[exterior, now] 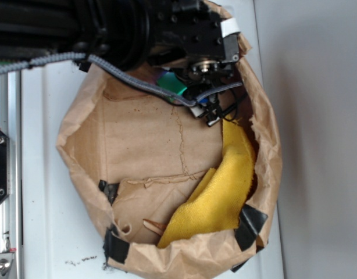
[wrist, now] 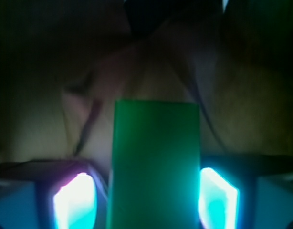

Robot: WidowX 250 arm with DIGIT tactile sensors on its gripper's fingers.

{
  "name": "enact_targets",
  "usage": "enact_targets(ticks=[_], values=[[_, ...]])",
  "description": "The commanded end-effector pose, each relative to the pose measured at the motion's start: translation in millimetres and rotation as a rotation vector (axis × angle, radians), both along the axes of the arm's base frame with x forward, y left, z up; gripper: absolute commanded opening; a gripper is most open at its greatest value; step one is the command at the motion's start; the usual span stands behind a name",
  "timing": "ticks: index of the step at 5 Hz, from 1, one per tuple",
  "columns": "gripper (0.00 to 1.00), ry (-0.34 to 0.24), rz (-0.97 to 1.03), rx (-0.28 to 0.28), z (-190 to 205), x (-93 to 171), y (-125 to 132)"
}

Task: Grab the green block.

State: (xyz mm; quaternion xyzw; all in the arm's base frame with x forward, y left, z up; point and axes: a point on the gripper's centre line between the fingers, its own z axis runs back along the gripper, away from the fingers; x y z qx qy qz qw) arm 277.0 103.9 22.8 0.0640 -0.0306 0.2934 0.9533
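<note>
So the robot's black hand (exterior: 210,113) is down inside the crumpled brown paper bag (exterior: 143,139), up near the bag's top rim in the exterior view. From the wrist camera you can see both glowing fingertips (wrist: 75,200) sitting either side of the small flat bright green block (wrist: 156,162), with the block right in the middle of the gap. The hand looks partly open, jaws straddling the block with a thin dark gap showing on each side, so I'd say it's not actually squeezing it yet. From outside only a sliver of green (exterior: 171,84) peeks out beneath the wrist, lying on the bag's paper floor close to the rim.

What could go wrong: the paper underneath is wrinkled and soft, so the block could tilt or skid when the fingers close, and one pad might touch first and twist it out. The fingers could also pinch a fold of paper along with it. The dangling grey cable (exterior: 126,75) sits close by too. The yellow fuzzy cloth (exterior: 219,192) is well apart, lower in the bag. The bag sits on a white worktop (exterior: 45,174).
</note>
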Motion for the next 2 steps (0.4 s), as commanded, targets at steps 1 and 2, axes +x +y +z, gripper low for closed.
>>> enact_targets(ticks=[1,2], values=[[0.00,-0.071,-0.034,-0.026,34,-10,5],[0.00,-0.124,-0.093,-0.088,68,-24,-12]])
